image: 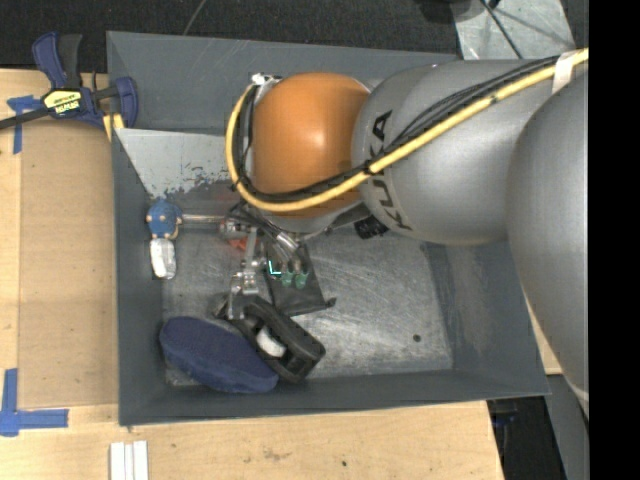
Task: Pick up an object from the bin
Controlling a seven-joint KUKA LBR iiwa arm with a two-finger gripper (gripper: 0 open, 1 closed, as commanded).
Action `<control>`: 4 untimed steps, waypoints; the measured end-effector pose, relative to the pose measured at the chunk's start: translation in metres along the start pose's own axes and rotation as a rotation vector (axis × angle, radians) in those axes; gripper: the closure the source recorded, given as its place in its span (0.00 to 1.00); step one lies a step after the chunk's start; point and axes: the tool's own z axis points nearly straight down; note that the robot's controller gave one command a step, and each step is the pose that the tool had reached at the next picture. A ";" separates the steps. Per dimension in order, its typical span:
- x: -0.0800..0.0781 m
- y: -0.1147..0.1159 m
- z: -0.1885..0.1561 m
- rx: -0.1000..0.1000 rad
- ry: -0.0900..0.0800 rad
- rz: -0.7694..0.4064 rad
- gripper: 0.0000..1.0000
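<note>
The gripper (252,286) is seen low in the bin (420,318), under the orange cover (305,133); whether it is open or closed cannot be told. It is placed just beside a black block (292,342), which lies by the view's lower wall, touching a dark blue pad (212,356). If the block is meant, it is best taken across its narrow width and raised straight up, so that the pad is not dragged along.
</note>
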 end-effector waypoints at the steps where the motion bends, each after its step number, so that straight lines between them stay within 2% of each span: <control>1: 0.013 -0.075 0.087 -0.012 -0.022 -0.075 0.00; 2: 0.014 -0.077 0.091 -0.012 -0.015 0.118 0.00; 3: 0.019 -0.076 0.093 -0.009 0.009 0.116 1.00; 4: 0.002 -0.066 -0.024 0.000 -0.008 -0.421 1.00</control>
